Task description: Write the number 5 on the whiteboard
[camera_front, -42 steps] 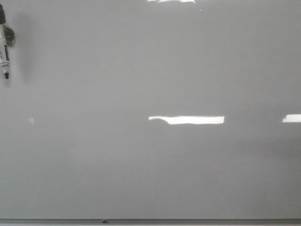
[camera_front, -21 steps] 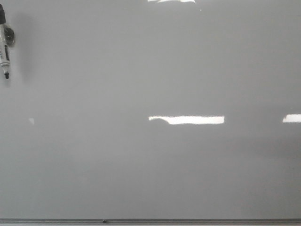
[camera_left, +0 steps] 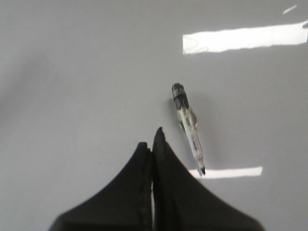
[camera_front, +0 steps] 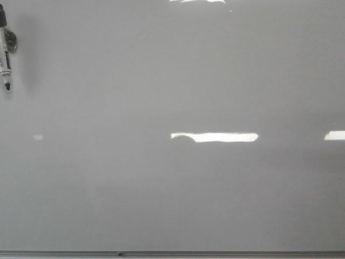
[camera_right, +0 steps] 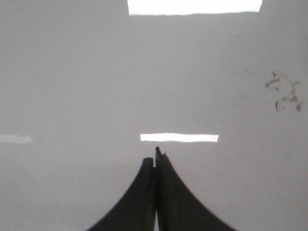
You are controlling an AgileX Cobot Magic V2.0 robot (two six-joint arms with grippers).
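Our left gripper [camera_left: 153, 139], made of two black pointed fingers, is pressed together with nothing between them. It hangs above the large shiny pale grey whiteboard [camera_left: 86, 72]. Just beside its tips lies a small marker pen [camera_left: 188, 127] with a clear body, a black end and a dark writing tip. The pen is flat on the board, slanted, and not touching our fingers. A bright white strip of light shines on the board next to the pen's tip, and a bigger one shines farther off.

Our right gripper [camera_right: 156, 161] has the same black pointed fingers. They are also squeezed together and hold nothing. It hangs over a bare part of the board. A bright strip of light sits just past its tips. Off to one side, well apart from the gripper, we see some faint grey smudgy marks [camera_right: 285, 94] on the board. They look like broken bits of lines, and we cannot tell if they make a number.

In the front view, the board [camera_front: 172, 81] fills almost everything, with its thin grey metal edge along the bottom. The pen [camera_front: 7, 56] lies at the far left, near the top, with its tip pointing toward us. We see no clear number 5 on the board in any view.
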